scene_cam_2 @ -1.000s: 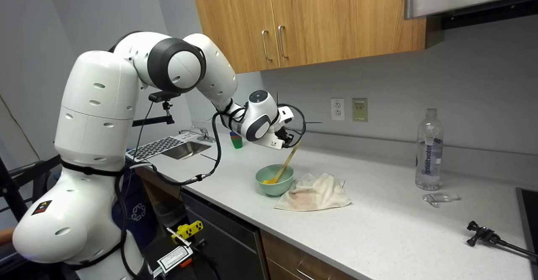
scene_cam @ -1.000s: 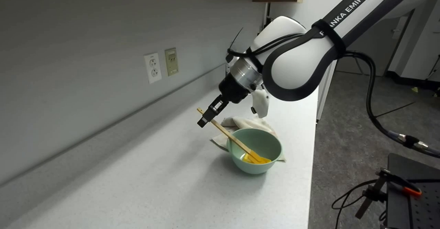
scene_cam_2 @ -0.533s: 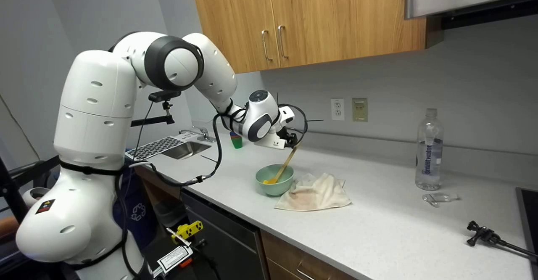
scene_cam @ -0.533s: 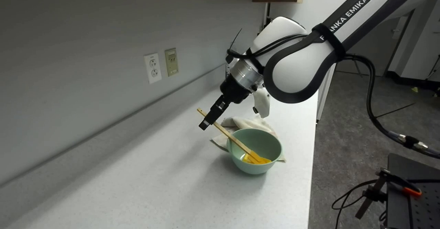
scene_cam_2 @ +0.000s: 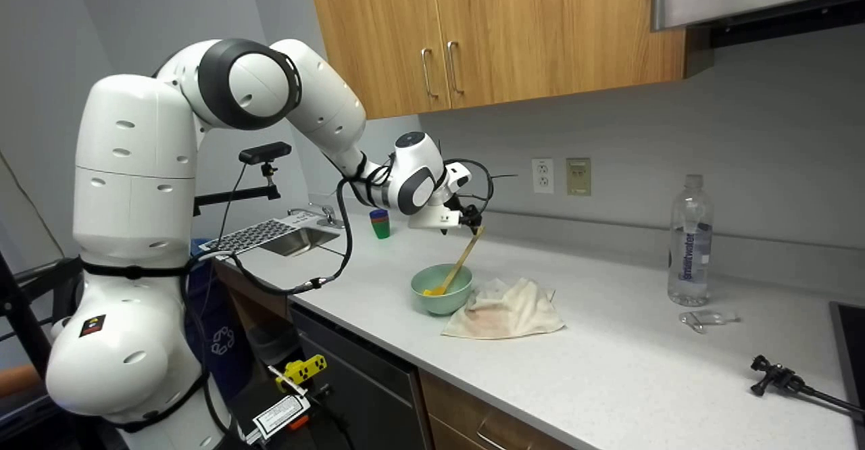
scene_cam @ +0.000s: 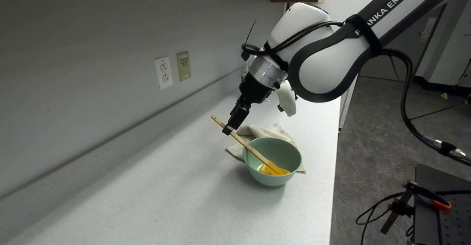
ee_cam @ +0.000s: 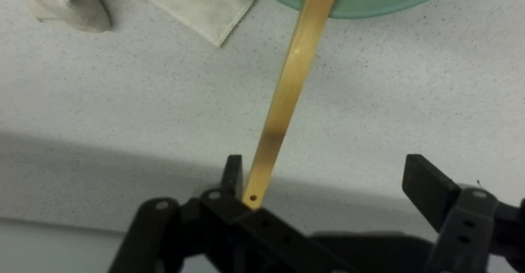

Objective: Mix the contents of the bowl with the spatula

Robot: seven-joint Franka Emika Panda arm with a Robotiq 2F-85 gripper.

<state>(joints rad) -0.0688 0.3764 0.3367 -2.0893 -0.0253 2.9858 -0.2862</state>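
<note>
Hand (ee_cam: 326, 174) slightly higher, spatula (scene_cam: 251, 149) slanting, head (scene_cam: 276, 169) in bowl (scene_cam: 274, 181), handle (ee_cam: 284, 101) toward wall (scene_cam: 92, 53)

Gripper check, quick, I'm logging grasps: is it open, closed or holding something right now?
Gripper: open, holding nothing; in the wrist view its jaws stand wide apart, the spatula handle showing close beside one; contact cannot be told.

Glossy white, this arm (scene_cam_2: 132, 193), with broad dark rings (scene_cam_2: 215, 85); black trim (scene_cam: 293, 70) bearing white lettering (scene_cam: 390, 4), EMIKA clear to read! Black straps (scene_cam: 364, 34), black cables (scene_cam: 404, 88), a bright silver collar (scene_cam: 265, 73), and a black end effector (ee_cam: 324, 172) dotted with round grey screws (ee_cam: 162, 205).
</note>
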